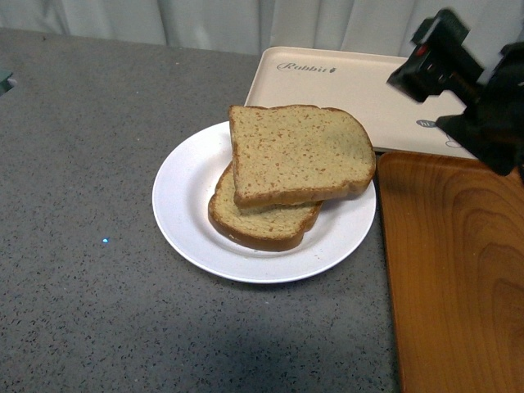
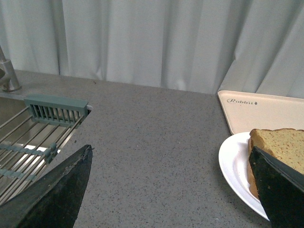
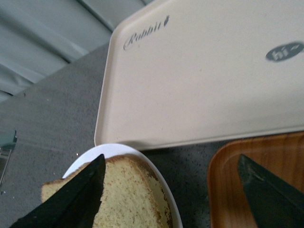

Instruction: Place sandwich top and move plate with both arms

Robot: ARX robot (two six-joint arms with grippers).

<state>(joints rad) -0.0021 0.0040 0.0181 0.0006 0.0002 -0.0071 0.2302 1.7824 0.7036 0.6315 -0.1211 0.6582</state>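
From where I sit, the first half of the job looks finished. On the counter [image 1: 82, 311] in front of the rig, the plate [image 1: 184, 205] carries the lower slice of bread [image 1: 262, 225]. The sandwich top [image 1: 299, 151] lies flat on that slice, skewed and shifted toward the far side so it overhangs the lower crust. I cannot see any filling between the two slices.

What is left, by my reading, is moving the plate with both arms, and neither arm has hold of it. In its wrist view the left end effector [image 2: 169, 148] has its fingers spread wide, with bare counter between them and the plate's edge off to one side. The right end effector [image 3: 171, 156] is also spread wide and holds nothing. It hangs above the gap where the plate, the wooden tray and the beige tray come close together. I would want both on opposite rims before lifting.

My count, near to far:
- one orange wooden tray [image 1: 458, 278], just beside the plate on the right
- one plate
- two slices of bread, stacked
- one beige tray [image 1: 344, 86] behind the plate, with "Rabbit" printed on it
- a pale curtain [image 2: 152, 42] at the back

There are two end effectors, but only the right arm [image 1: 483, 115] shows in the front view. The left wrist view also shows one sink [image 2: 33, 142] with a wire rack.
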